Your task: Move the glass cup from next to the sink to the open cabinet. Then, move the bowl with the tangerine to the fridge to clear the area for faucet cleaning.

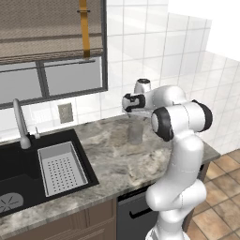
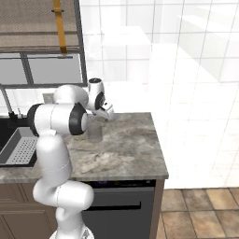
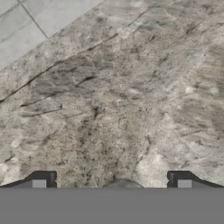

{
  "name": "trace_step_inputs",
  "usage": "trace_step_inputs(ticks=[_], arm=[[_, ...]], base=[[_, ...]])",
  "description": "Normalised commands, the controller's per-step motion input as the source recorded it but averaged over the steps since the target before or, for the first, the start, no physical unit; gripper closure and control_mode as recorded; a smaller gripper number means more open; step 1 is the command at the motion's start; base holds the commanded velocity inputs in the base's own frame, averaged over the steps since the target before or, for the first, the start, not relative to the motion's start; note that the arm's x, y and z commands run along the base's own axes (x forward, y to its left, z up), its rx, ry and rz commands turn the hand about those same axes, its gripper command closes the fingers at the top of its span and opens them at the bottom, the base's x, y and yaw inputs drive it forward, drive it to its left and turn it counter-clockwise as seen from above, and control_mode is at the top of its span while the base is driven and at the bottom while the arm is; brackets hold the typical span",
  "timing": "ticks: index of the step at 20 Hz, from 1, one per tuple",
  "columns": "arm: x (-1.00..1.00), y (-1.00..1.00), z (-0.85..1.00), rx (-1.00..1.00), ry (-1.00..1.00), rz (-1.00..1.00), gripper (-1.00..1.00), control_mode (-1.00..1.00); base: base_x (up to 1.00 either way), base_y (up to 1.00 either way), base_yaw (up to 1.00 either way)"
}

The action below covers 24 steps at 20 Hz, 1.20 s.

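No text, label, brand, number or sign can be read anywhere in these views, neither on the wall, the cabinets nor the robot.

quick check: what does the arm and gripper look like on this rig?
Glossy white rounded arm segments with black bands at the joints. The gripper has two small dark finger tips with light grey pads. No cables or markings visible.

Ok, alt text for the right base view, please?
A white robot arm's open gripper hangs just above a clear glass cup standing on the grey marbled stone counter. A perforated grey drying tray sits in the black sink at left, under a window with a woven blind.
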Motion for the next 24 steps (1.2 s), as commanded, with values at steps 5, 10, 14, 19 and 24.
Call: trace_step_inputs(ticks=[5,10,14,19,24], arm=[[-0.86,-0.17,0.06,0.0,-0.1,0.06,-1.0,-1.0],[-0.83,0.0,-0.06,0.0,0.0,0.05,-1.0,-1.0],[-0.09,0.04,0.0,0.0,0.0,0.01,-1.0,-1.0],[0.14,0.0,0.0,0.0,0.0,-0.01,-1.0,-1.0],[0.52,0.0,0.19,0.01,0.03,-0.06,-1.0,-1.0]], base=[[0.0,0.0,0.0],[0.0,0.0,0.0],[0.0,0.0,0.0],[0.0,0.0,0.0],[0.0,0.0,0.0]])
